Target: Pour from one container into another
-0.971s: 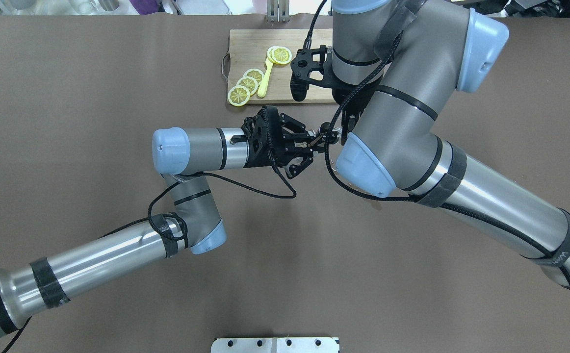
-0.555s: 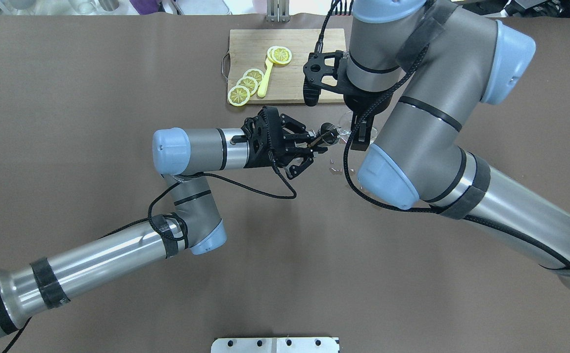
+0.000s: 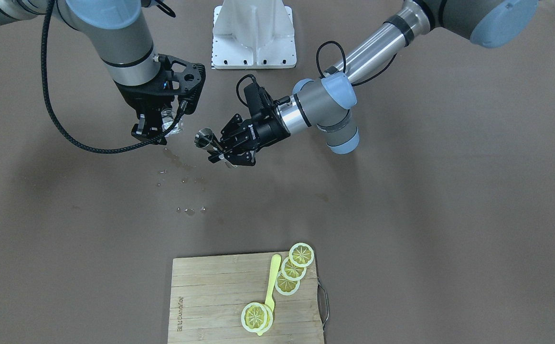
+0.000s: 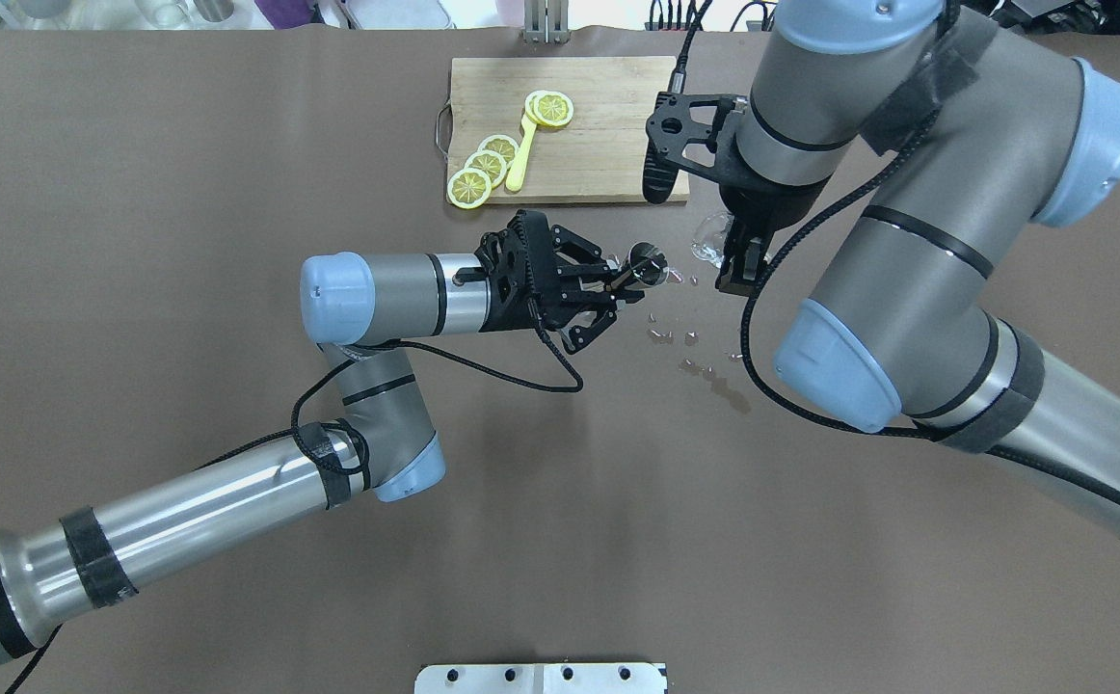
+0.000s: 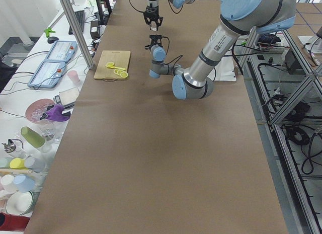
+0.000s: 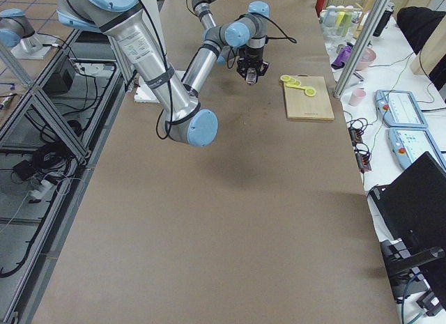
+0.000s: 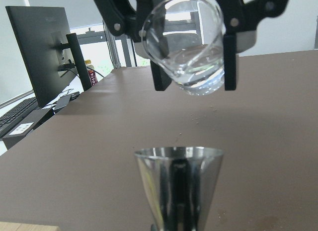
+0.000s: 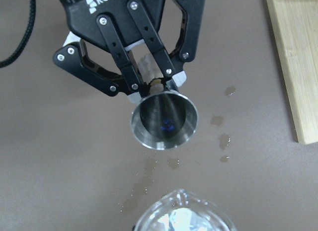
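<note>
A steel jigger [image 8: 164,119] is gripped at its narrow waist by the closed jaws of the left gripper [image 8: 155,87], mouth upward. A clear glass [image 7: 185,39] is clamped, tilted, between the 2 fingers of the right gripper [image 7: 194,67], above the jigger and apart from it. Spilled drops [image 4: 690,339] are seen on the table [image 4: 232,145] below both jaws.

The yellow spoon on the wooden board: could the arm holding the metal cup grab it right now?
Probably not yet. The left gripper is shut on the metal cup, so it cannot grasp anything else. Nothing stands between it and the yellow spoon, though.
</note>
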You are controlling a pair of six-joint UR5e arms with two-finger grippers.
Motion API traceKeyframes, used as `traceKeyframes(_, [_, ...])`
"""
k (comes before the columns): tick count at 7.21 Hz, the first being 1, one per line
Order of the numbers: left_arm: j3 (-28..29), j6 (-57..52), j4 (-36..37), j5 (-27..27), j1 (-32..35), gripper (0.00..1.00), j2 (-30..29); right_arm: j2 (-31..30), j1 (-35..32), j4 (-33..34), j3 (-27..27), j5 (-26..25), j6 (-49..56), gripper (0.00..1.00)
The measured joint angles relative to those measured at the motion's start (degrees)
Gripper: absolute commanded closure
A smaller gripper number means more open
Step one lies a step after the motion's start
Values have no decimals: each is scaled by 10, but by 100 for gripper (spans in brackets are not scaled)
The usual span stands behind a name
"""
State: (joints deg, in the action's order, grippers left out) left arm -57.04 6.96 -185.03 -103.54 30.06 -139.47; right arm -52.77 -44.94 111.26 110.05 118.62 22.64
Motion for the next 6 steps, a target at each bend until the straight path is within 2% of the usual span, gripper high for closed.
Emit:
traceKeyframes(3, [-8,9,-1,0,1,100,4,-85,-22,-56,49,5,-5,100])
traceKeyframes(6, [-68,44,-5,3,3,100,52,-201,-48,-188,61,25,-8,100])
